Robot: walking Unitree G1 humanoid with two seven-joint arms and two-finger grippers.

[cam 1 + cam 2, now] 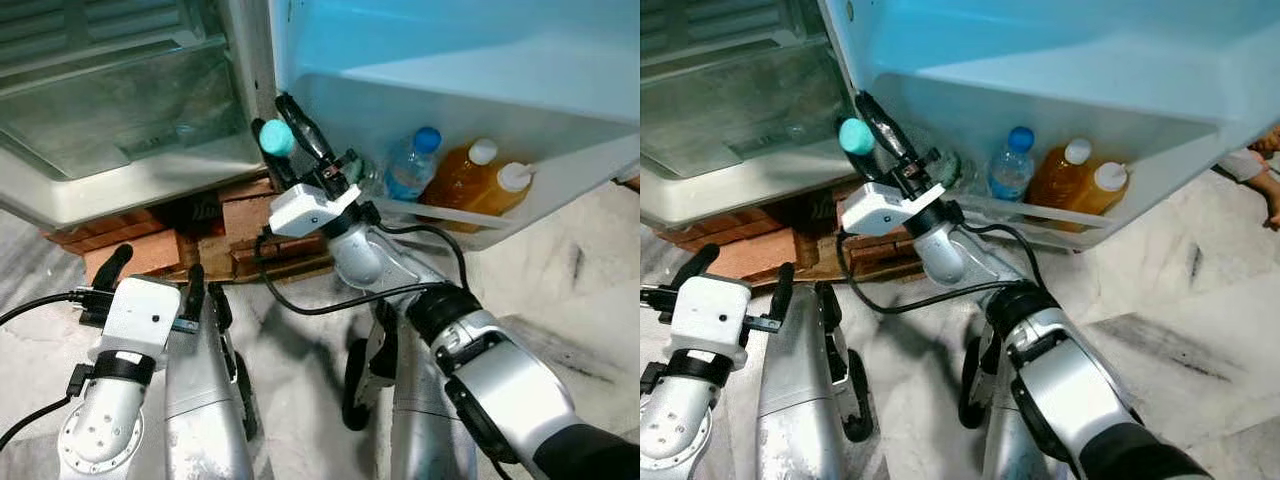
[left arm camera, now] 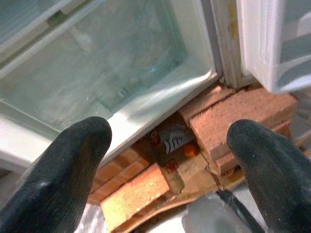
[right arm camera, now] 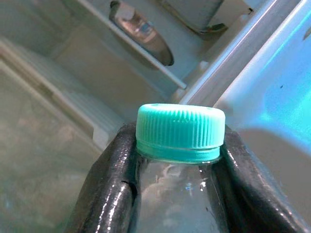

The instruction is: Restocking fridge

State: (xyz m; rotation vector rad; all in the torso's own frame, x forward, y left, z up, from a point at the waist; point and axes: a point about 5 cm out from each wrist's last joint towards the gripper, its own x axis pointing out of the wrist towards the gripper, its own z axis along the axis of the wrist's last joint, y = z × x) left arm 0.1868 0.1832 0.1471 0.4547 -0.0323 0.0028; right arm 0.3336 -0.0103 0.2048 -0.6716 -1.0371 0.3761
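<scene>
Holding a clear bottle (image 3: 170, 194) by its neck, the right claw (image 1: 300, 150) grips just under the teal cap (image 1: 277, 138), its two black fingers (image 3: 109, 184) pressed to either side so the bottle hangs upright and the cap stays free. That grip looks chosen to let the bottle be lowered straight down into the door shelf (image 1: 560, 190), which stands just beside it at the foot of the open fridge door. The bottle sits at the shelf's near end, close to the hinge edge, and seems not yet set down, though its base is hidden behind the wrist.

In the shelf stand four bottles in a row: a clear one partly hidden behind the right claw, one water bottle (image 1: 410, 165) with a blue cap and two juice bottles (image 1: 470, 175) with white caps, leaning against the rail that keeps them from tipping out. With the held one, that makes five bottles in all.

The left claw (image 1: 155, 275) hangs low with its fingers (image 2: 63, 165) spread wide and nothing between them, pointing at the bricks (image 2: 243, 121) that prop the fridge off the floor (image 1: 590, 300). The glass drawer (image 1: 120, 110) inside the fridge looks bare.
</scene>
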